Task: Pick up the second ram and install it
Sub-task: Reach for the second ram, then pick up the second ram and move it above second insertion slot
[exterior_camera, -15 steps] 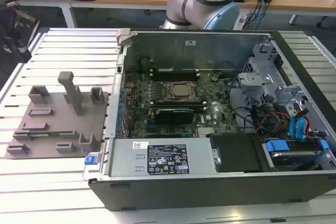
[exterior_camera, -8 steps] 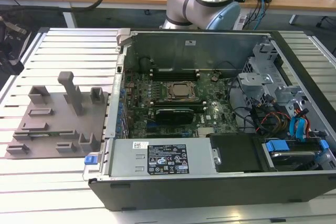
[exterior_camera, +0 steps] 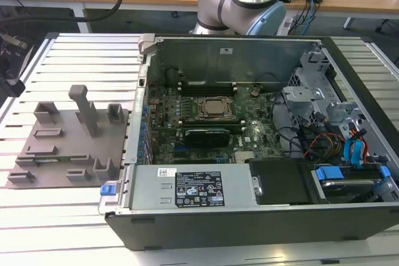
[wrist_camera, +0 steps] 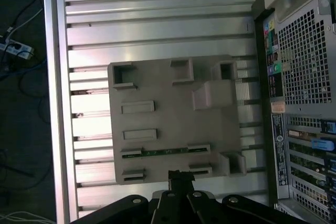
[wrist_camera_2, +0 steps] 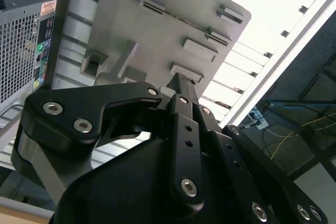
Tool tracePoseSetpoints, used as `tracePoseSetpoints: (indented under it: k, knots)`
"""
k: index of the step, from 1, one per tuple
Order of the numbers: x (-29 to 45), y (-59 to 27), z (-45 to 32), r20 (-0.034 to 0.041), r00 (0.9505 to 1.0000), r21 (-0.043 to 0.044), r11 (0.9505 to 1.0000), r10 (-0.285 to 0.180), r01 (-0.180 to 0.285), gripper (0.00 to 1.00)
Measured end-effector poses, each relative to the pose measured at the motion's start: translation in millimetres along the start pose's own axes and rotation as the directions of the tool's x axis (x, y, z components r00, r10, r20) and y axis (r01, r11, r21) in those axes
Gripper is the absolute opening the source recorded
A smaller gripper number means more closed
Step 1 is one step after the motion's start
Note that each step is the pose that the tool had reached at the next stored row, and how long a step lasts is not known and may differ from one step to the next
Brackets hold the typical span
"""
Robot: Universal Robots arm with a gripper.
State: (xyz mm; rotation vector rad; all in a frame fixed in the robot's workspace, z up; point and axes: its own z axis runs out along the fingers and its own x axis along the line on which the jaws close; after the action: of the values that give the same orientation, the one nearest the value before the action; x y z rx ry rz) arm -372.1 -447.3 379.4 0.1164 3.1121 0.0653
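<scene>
The second ram [wrist_camera: 165, 151] is a thin dark-green stick lying flat in a long slot of the grey tray [wrist_camera: 157, 90]. In the exterior view the ram [exterior_camera: 53, 159] is a thin strip near the front of the tray [exterior_camera: 62, 175], at that view's left. My gripper [wrist_camera: 178, 174] hangs above the tray's edge, high up and well away from the ram. Its black fingers [wrist_camera_2: 181, 85] are pressed together and hold nothing. The open computer case [exterior_camera: 249, 123] stands beside the tray, with the CPU socket [exterior_camera: 215, 109] at the middle of the motherboard.
A tall grey post [exterior_camera: 84, 110] and several low blocks rise from the tray. A wider black module [exterior_camera: 209, 135] sits just in front of the socket. The case wall [exterior_camera: 140, 110] borders the tray. The slatted aluminium table [exterior_camera: 81, 60] surrounds both, and desks with cables lie behind.
</scene>
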Motion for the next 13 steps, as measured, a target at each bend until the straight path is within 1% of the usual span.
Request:
tracePoseSetpoints:
  k: [11,13]
  knots:
    - [-0.1,-0.7,0.0,0.0,1.0,0.0,1.0,-0.001,0.001,0.1]
    - [0.0,-0.7,-0.1,-0.0016,0.9994,-0.0009,0.9994,-0.035,0.035,0.1]
